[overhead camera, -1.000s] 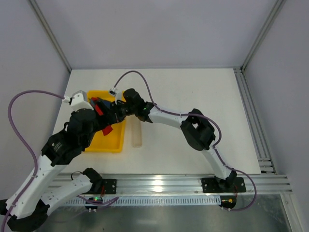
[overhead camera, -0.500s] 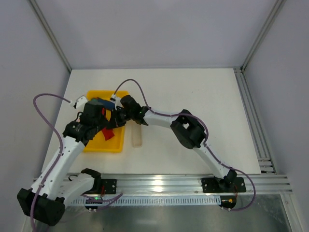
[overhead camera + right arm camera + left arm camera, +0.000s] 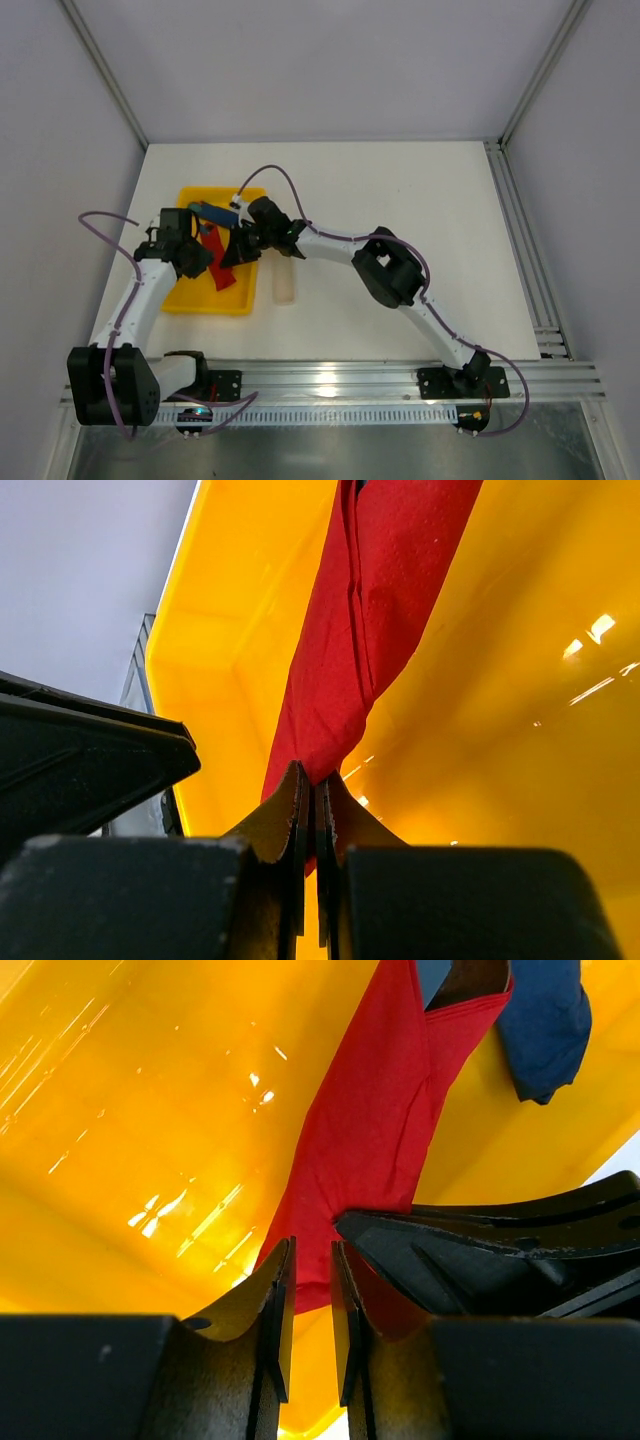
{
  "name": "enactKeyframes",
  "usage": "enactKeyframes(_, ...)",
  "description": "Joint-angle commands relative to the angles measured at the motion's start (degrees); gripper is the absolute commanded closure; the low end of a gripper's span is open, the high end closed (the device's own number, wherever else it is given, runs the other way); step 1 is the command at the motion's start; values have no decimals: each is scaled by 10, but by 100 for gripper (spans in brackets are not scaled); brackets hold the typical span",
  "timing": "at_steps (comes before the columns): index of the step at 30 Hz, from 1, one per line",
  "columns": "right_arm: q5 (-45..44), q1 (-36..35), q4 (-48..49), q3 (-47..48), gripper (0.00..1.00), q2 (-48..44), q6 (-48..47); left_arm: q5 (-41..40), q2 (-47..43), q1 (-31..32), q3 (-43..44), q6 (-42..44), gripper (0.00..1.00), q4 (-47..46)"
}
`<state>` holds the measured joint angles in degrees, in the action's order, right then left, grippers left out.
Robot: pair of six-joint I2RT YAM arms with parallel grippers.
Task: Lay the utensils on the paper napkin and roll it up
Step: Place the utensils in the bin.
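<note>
Right claw (image 3: 310, 780) pressed together, pinching the napkin (image 3: 370, 630) above the tray (image 3: 230, 650). Left claw (image 3: 312, 1252) stands at a narrow slit, nothing visibly gripped. From its tips the napkin's long axis runs toward 1 o'clock.

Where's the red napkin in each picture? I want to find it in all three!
Top external: the red napkin is a crumpled strip left of centre, over the yellow tray.
Left wrist: the red napkin runs from the top right down to the middle.
Right wrist: the red napkin hangs down the middle, pinched by the right tool.
Shared landmark: the yellow tray, behind it in every view.
</note>
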<state>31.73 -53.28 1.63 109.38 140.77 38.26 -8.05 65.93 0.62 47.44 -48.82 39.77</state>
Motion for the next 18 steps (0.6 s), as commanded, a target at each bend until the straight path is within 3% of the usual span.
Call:
enactKeyframes(1,-11,-5,-9,16,95,-3,30,-16,-1,-20,12,11,76,-30)
enactKeyframes(7,-46,-13,-7,29,95,-13,53,-8,31,-58,15,8,82,-34)
enactKeyframes(11,-90,-20,-37,59,96,-10,76,-18,8,-70,11,-7,79,-45)
enactKeyframes(18,-83,-24,-45,99,96,23,89,-9,25,-72,30,-15,78,-52)
